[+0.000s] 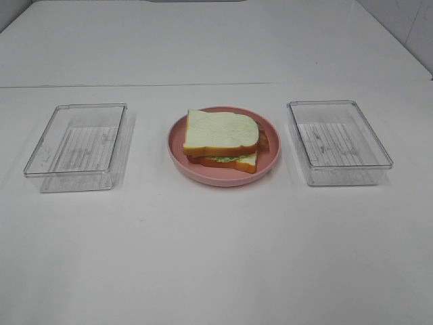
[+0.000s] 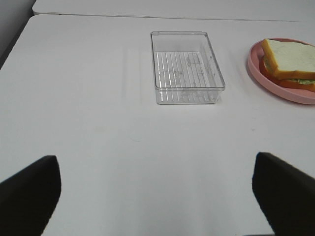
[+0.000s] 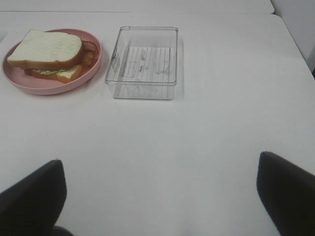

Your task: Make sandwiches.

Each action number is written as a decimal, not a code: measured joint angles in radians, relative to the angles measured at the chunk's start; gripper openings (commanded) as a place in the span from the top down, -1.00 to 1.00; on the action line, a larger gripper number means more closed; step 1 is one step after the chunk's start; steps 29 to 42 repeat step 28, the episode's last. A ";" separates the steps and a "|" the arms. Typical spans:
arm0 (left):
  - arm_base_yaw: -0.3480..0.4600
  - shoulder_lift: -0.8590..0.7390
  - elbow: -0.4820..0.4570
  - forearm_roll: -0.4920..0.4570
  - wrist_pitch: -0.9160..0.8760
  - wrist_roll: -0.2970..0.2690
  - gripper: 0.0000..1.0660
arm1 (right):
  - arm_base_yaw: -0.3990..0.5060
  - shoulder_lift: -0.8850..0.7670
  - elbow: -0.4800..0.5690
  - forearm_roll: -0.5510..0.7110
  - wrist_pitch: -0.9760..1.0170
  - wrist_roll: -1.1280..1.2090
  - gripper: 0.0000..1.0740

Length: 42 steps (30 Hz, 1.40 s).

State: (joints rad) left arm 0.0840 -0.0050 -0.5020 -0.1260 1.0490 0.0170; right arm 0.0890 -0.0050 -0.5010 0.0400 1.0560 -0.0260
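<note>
One sandwich [image 1: 222, 139] lies on a pink round plate [image 1: 177, 145] in the middle of the table: white bread slices with orange-brown crust, green lettuce and brown bacon showing between them. It also shows in the left wrist view [image 2: 288, 64] and in the right wrist view [image 3: 49, 53]. Neither arm shows in the exterior high view. My left gripper [image 2: 157, 196] is open and empty, far back from the plate. My right gripper [image 3: 160, 199] is open and empty, also far back from it.
A clear plastic tray [image 1: 78, 145] stands left of the plate, and another clear tray [image 1: 338, 141] stands right of it. Both trays are empty. The table's back edge runs behind them.
</note>
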 measured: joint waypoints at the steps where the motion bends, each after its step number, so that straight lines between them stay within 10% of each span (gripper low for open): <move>1: 0.000 0.000 0.000 0.000 0.000 0.000 -0.88 | 0.000 0.000 0.000 0.000 0.000 -0.001 -0.79; 42: 0.000 0.000 0.000 0.000 0.000 0.000 -0.88 | 0.000 0.000 0.000 0.000 0.000 -0.008 -0.79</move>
